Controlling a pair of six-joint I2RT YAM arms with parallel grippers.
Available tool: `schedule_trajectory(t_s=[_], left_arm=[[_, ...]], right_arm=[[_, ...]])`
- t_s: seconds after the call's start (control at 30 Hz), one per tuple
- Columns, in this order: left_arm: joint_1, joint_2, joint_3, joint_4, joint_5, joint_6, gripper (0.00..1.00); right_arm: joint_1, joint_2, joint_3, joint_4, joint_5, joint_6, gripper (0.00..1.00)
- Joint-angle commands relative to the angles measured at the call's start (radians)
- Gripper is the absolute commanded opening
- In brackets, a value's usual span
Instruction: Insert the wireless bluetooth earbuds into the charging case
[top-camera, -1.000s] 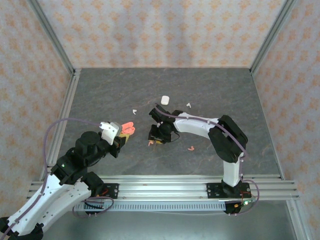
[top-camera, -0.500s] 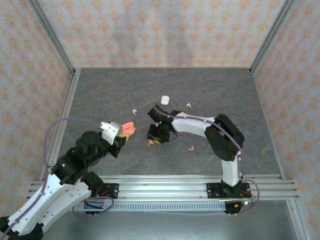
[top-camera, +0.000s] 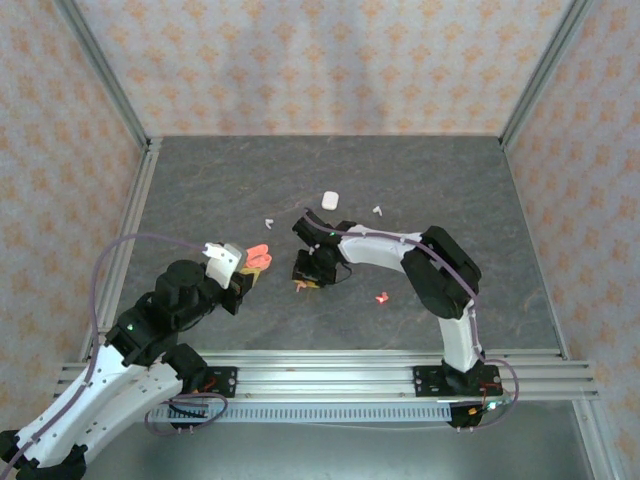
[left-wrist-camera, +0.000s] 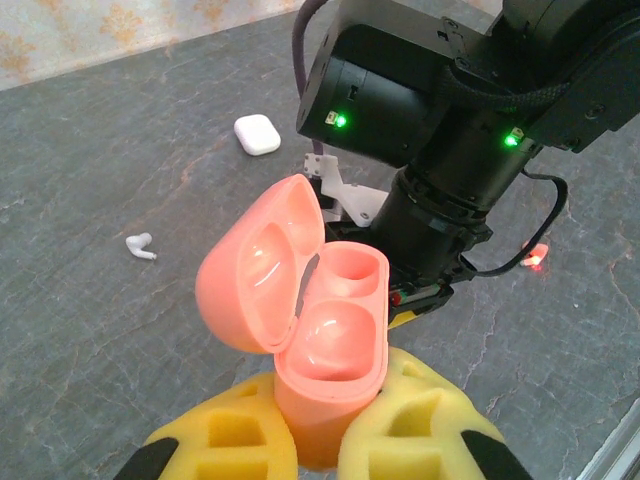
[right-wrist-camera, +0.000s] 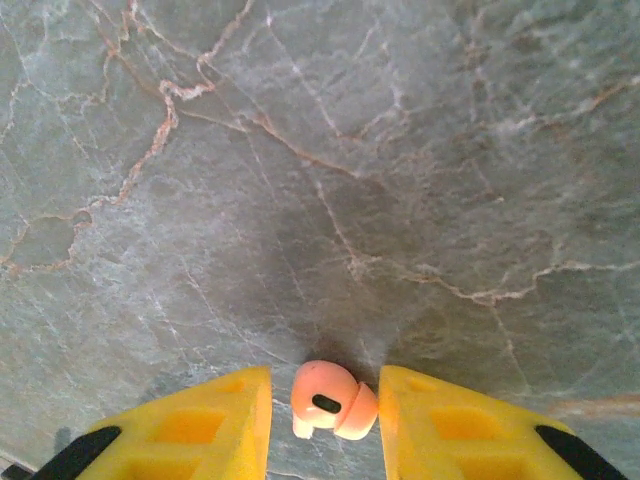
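1. Grey, veined, stone-like surface (top-camera: 200, 200), matte, with patterned walls behind.
2. Left gripper (left-wrist-camera: 330, 432) is pressed onto the glossy pink charging case (left-wrist-camera: 330, 320) at lower centre; the lid is open and both wells are empty.
3. Right gripper (right-wrist-camera: 325, 410) is spread astride a rounded pink earbud (right-wrist-camera: 322, 396) lying on the surface, not yet pinched.
4. Judgement: pick-up step. The next move calls for closing, lifting and aligning the stem with a well.

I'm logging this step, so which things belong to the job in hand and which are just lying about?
In hand: pink case in left gripper; pink earbud inside open right gripper.
Also for the job: second pink earbud, still to go in the pink case.
Lying about: white case, two white earbuds.
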Motion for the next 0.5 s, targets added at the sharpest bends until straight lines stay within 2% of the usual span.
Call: schedule_trajectory(t_s=[0.0, 0.47], left_arm=[[0.000, 0.005, 0.008, 0.010, -0.016, 0.020, 0.00], [0.000, 0.004, 0.005, -0.001, -0.017, 0.020, 0.00]], right_arm=[[0.011, 0.026, 0.030, -0.036, 0.032, 0.006, 0.34], [0.037, 0.070, 0.110, -0.145, 0.086, -0.035, 0.32]])
